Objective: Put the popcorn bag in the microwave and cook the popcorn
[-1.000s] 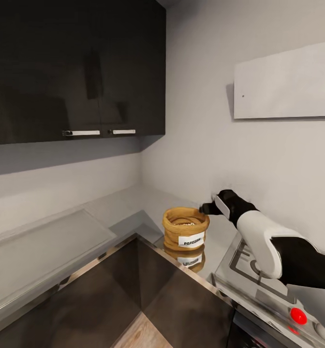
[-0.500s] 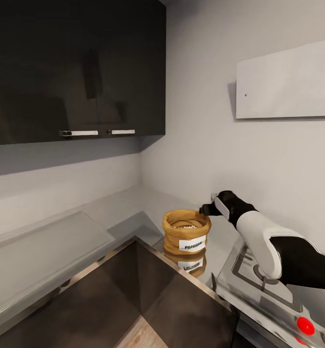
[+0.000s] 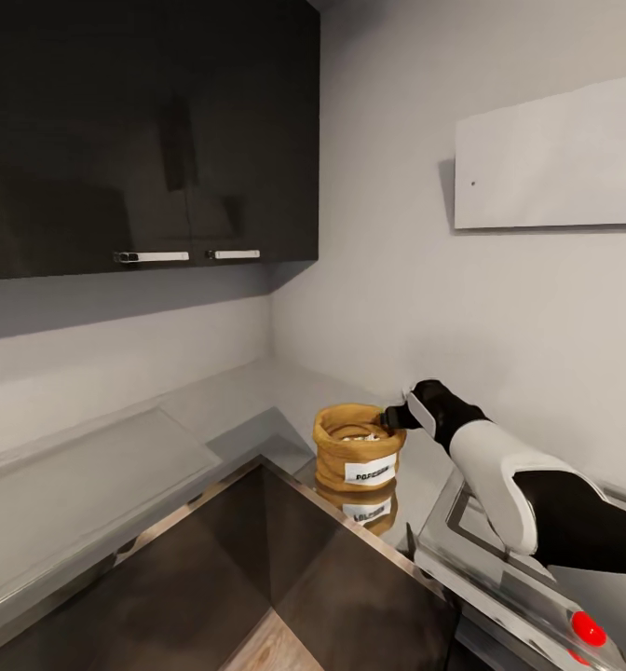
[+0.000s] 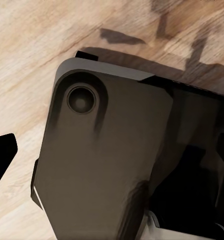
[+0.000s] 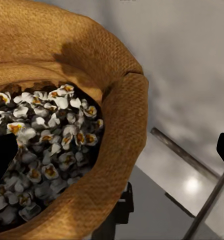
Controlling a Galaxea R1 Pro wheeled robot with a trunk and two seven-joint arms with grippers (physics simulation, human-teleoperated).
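a: where was the popcorn bag [image 3: 357, 448]?
b: upright on the grey countertop [image 3: 257, 396], near the corner, label toward six o'clock.
a: its contents?
b: white and yellow popcorn inside the rolled rim.

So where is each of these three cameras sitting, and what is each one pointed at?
Head view: from the robot's head, looking down into the kitchen corner at the popcorn bag on the countertop; the right arm reaches in, its right pincer at the bag's rim.
Left wrist view: on the left arm, facing the wooden floor past a dark part of the robot's own body.
Right wrist view: on the right arm, looking into the popcorn bag at the popcorn.
Shared: head and right wrist views both show the bag.
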